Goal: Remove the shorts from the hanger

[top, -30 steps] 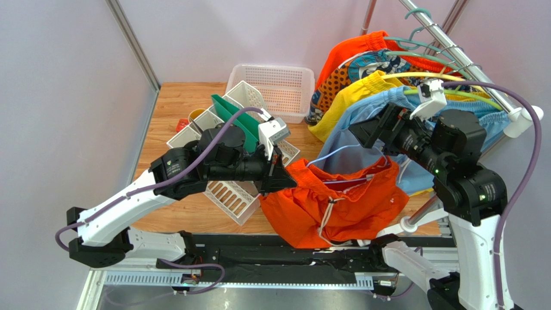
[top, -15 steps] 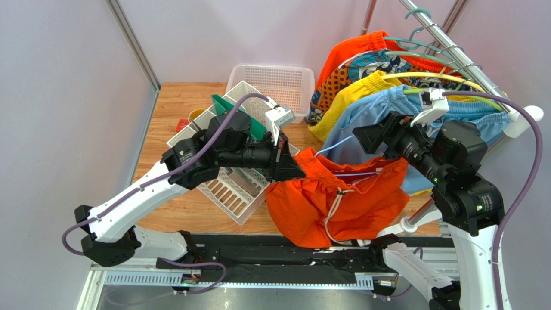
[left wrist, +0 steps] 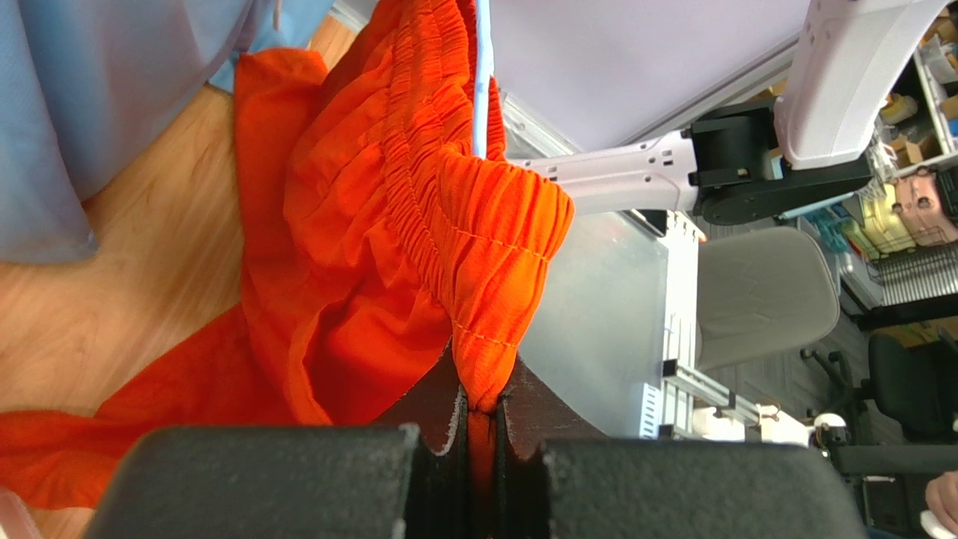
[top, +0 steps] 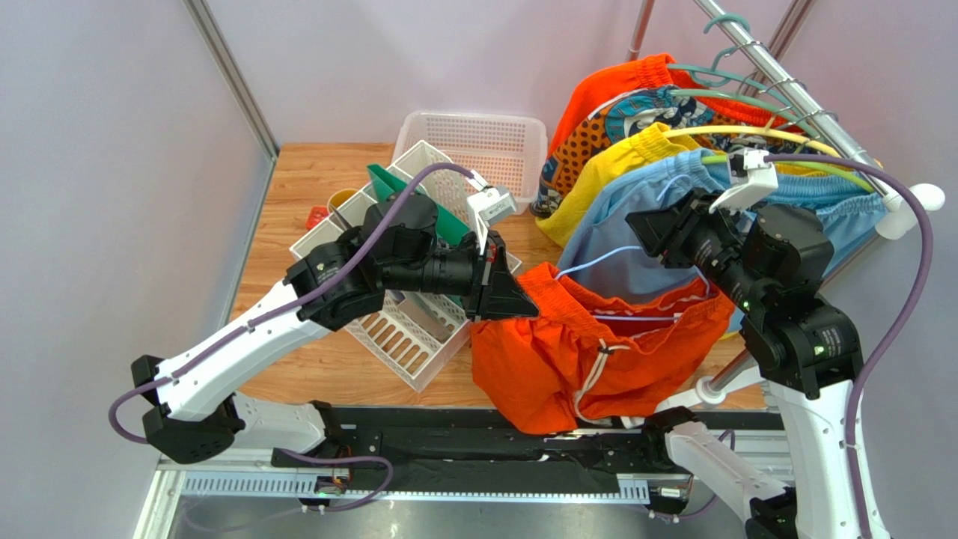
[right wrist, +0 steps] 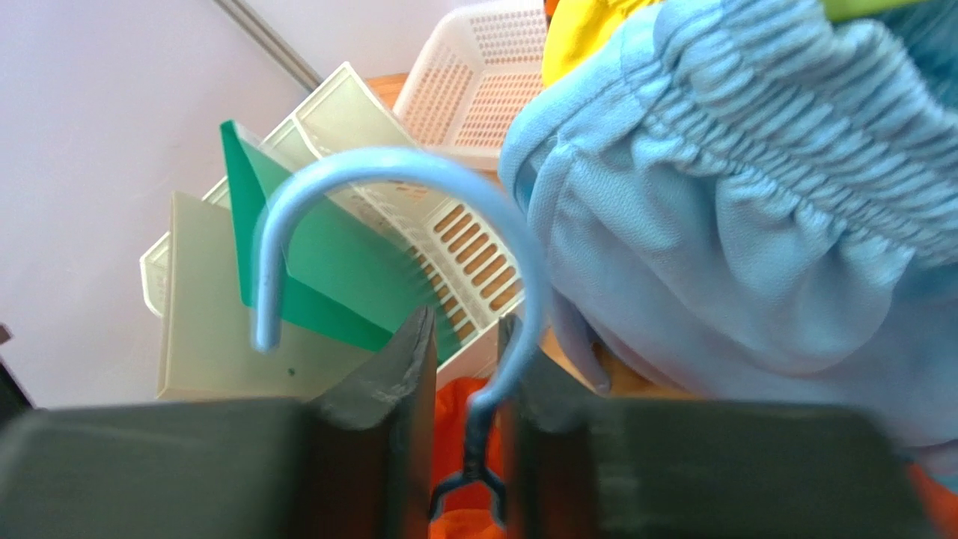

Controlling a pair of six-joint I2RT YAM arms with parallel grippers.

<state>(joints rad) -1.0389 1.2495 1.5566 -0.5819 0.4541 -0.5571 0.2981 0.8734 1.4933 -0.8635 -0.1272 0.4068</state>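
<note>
bare table (top: 313,171) lies open at the far left. the white divider rack (top: 405,331) and basket (top: 478,146) crowd the middle, and light blue shorts (top: 630,213) on the rail (top: 747,43) block the right.

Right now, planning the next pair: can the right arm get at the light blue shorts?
Probably not yet. The light blue shorts hang right beside the right claw with nothing between, but that claw is shut on the blue hanger, so it must release first.
</note>
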